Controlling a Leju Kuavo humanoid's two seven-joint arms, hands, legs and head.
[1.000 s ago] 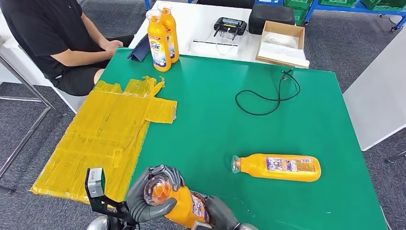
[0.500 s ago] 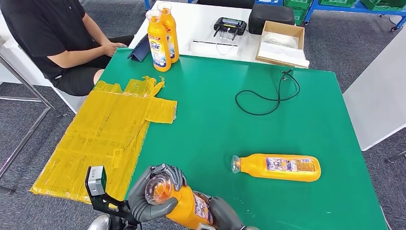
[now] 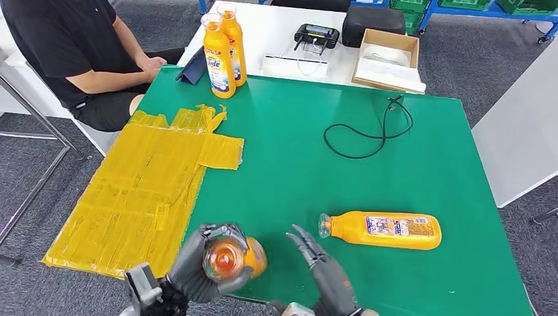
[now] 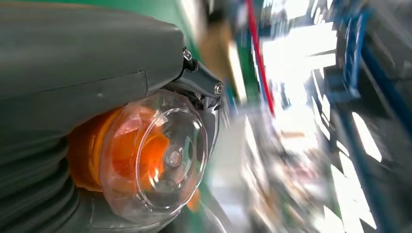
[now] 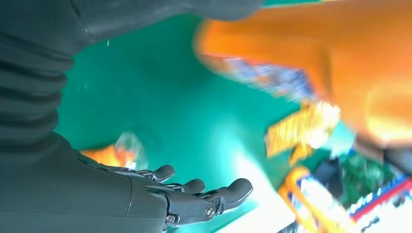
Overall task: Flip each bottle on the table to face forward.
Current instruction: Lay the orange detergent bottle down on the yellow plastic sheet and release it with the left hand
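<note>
Left hand (image 3: 201, 266), grey, at the near edge of the green table (image 3: 296, 158): fingers wrapped around the neck end of an orange plastic bottle with a clear domed cap (image 3: 230, 258). The cap points up toward the head camera, bottle body showing to the right of the hand. In the left wrist view the thick thumb lies over the orange shoulder and the clear cap (image 4: 155, 155) sticks out past the dark fingers; background blurred.

Right hand (image 3: 326, 270) just beside it, on the robot's right: palm raised, fingers straight and spread, holding nothing. Right wrist view shows the same fingers (image 5: 194, 187) extended over green surface, with the held bottle a blurred orange mass beyond.

Second orange bottle, lying on its side (image 3: 381, 230), rests on the table past the right hand, cap toward the robot's left, printed label facing up.

Two more upright orange bottles (image 3: 222, 49) stand at the far left corner. Yellow plastic sheeting (image 3: 145, 184) drapes the left edge. Black cable (image 3: 368, 131) loops mid-table. A seated person in black (image 3: 66, 46) is at far left; cardboard box (image 3: 387, 58) on the white table beyond.
</note>
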